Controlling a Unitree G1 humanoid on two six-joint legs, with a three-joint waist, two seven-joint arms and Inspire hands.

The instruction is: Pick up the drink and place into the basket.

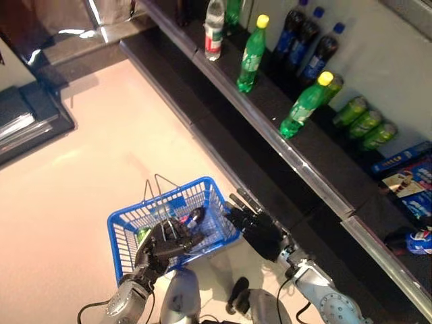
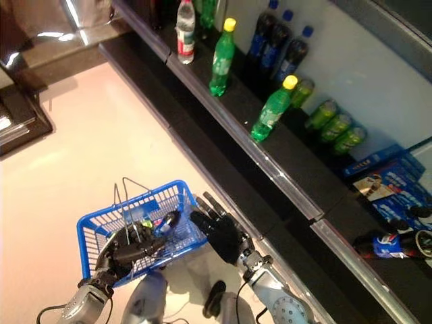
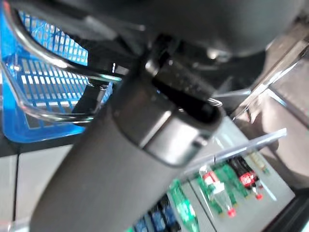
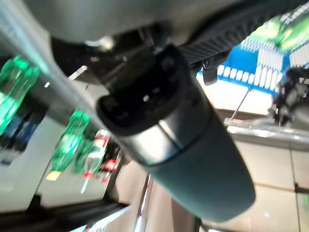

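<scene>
My left hand (image 1: 165,244) is shut on the thin wire handles (image 1: 158,185) of the blue basket (image 1: 202,183) and holds it up in front of me. The basket also shows in the left wrist view (image 3: 43,92). A green drink (image 1: 143,236) lies inside it, partly hidden under my left hand. My right hand (image 1: 260,229) is open and empty, with straight fingers at the basket's right rim. On the dark shelf (image 1: 256,115) to the right stand two green bottles with yellow caps (image 1: 252,54) (image 1: 305,104), dark bottles with blue caps (image 1: 307,47) and green cans (image 1: 364,125).
A clear bottle with a red label (image 1: 214,30) stands further along the shelf. Blue boxes (image 1: 405,175) lie at its near end. The shelf's metal front edge (image 1: 310,179) runs diagonally close to my right hand. Pale floor (image 1: 88,175) lies to the left.
</scene>
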